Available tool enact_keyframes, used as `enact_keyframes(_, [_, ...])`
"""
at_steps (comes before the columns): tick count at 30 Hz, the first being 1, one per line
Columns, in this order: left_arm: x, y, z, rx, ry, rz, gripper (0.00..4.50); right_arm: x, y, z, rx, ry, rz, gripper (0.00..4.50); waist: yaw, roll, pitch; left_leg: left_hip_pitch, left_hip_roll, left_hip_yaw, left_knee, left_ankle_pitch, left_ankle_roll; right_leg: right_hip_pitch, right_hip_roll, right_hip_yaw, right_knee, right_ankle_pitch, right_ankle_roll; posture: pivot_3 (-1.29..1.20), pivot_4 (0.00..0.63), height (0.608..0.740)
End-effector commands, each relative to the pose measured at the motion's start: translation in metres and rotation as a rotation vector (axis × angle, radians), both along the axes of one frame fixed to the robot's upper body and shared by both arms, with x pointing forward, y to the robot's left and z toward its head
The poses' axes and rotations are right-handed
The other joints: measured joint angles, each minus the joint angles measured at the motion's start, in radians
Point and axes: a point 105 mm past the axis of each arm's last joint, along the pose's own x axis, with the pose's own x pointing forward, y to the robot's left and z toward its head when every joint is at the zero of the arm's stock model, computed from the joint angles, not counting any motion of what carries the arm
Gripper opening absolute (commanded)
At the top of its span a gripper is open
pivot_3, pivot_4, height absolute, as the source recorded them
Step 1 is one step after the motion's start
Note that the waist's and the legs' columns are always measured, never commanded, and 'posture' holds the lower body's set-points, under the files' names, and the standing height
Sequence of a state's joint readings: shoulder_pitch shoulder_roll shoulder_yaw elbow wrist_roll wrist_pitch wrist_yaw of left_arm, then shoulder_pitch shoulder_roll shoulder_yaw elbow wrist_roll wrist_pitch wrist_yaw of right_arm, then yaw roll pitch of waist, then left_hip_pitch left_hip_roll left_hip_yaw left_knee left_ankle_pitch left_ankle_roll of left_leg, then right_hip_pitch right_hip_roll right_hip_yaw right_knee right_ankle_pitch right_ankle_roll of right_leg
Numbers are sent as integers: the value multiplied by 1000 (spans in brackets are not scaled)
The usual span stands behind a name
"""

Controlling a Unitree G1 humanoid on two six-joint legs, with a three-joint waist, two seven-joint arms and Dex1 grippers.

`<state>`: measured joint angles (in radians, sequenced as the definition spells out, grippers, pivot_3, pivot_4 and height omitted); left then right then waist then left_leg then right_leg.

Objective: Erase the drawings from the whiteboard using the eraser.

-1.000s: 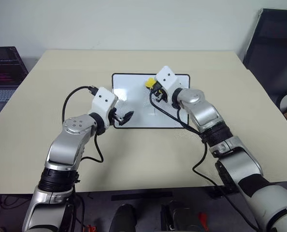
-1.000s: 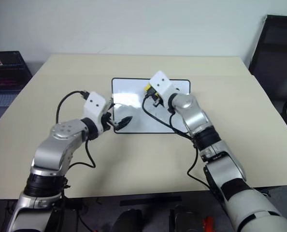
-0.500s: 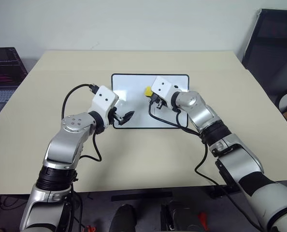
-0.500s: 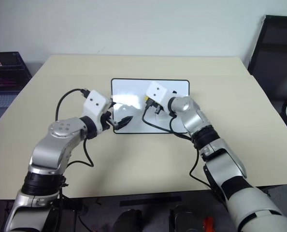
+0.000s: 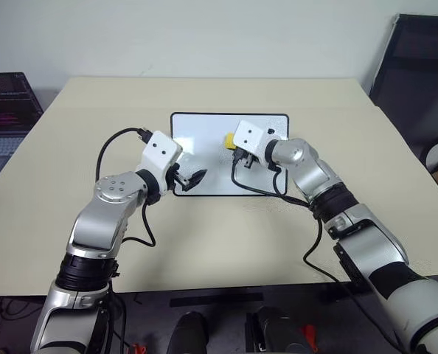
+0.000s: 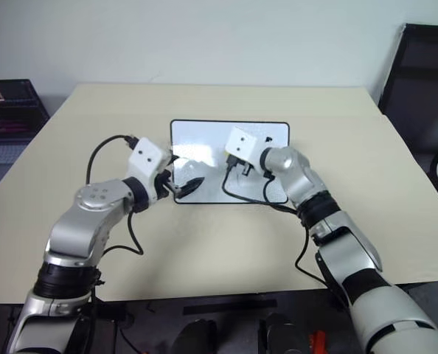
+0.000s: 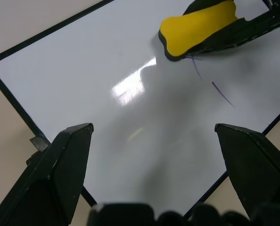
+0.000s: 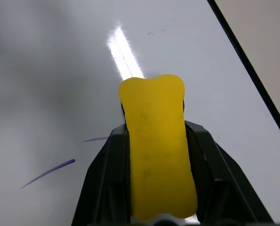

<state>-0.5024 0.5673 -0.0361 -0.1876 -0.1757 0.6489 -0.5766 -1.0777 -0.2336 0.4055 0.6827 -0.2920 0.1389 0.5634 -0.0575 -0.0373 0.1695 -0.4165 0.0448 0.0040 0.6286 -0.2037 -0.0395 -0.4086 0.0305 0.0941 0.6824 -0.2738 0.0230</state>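
Note:
The whiteboard (image 5: 204, 129) lies flat in the middle of the table. Thin purple strokes of the drawings (image 7: 222, 94) remain on its right half, also seen as drawings (image 8: 48, 173) in the right wrist view. My right gripper (image 8: 156, 141) is shut on the yellow eraser (image 5: 228, 139), dark underside facing the board. The eraser (image 7: 196, 26) sits low over the board with its tip at the end of one stroke. My left gripper (image 5: 192, 179) is open at the board's near left edge, its fingers (image 7: 69, 160) spread wide with nothing between them.
The beige table (image 5: 219, 243) has wide free room around the board. A laptop (image 5: 5, 110) stands off the table's left side, and a black chair (image 5: 418, 66) is at the right. Black cables loop from both wrists, the left one's over the table beside the board, the right one's over the board's near right corner.
My right wrist has rolled, and the eraser has come from the board's far edge down toward its middle. The left arm has stayed where it was.

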Motion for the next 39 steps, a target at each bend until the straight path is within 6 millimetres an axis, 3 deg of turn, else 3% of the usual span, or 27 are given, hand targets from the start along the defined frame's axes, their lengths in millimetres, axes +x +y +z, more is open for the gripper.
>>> enact_keyframes(1, [-1,-3,8,8,-40,-13,4500,10,-13,11,16,-61,-82,1196,0,0,0,0,0,0,0,0,0,0,0,0,0,0,0,0,150,740])
enact_keyframes(3, [-2,-4,8,8,-42,-17,4500,17,-22,21,30,-99,-128,1196,0,0,0,0,0,0,0,0,0,0,0,0,0,0,0,0,150,740])
enact_keyframes(7, [-3,-6,8,7,-42,-21,4500,18,-29,17,10,-80,-135,1195,2,0,0,0,0,0,1,0,0,0,0,0,0,0,0,0,150,740])
enact_keyframes(15, [-3,-7,7,-1,-38,-20,4500,1,-15,-5,-47,27,-29,1195,0,0,0,0,0,0,0,0,0,1,0,0,-1,0,0,0,150,740])
enact_keyframes(21, [-3,-7,7,-3,-39,-19,4500,15,-18,27,53,-118,-120,1195,-3,0,0,1,0,0,1,0,0,1,0,0,0,1,0,0,150,740])
enact_keyframes(25, [-4,-4,5,-7,-36,-6,4500,14,-21,39,216,-55,-127,1195,-1,0,0,0,0,0,0,0,0,1,0,0,-1,1,0,0,150,740])
enact_keyframes(33, [-4,11,5,-72,-28,22,4500,-28,-34,63,556,89,-25,1194,2,0,1,-2,0,-2,-1,0,0,-1,0,0,-2,1,0,0,150,740])
enact_keyframes(39, [-8,36,-5,-99,-38,84,4500,-68,-64,42,630,136,-53,1194,3,0,1,-3,0,-1,-1,-1,-1,-1,-1,0,-2,0,0,0,150,740])
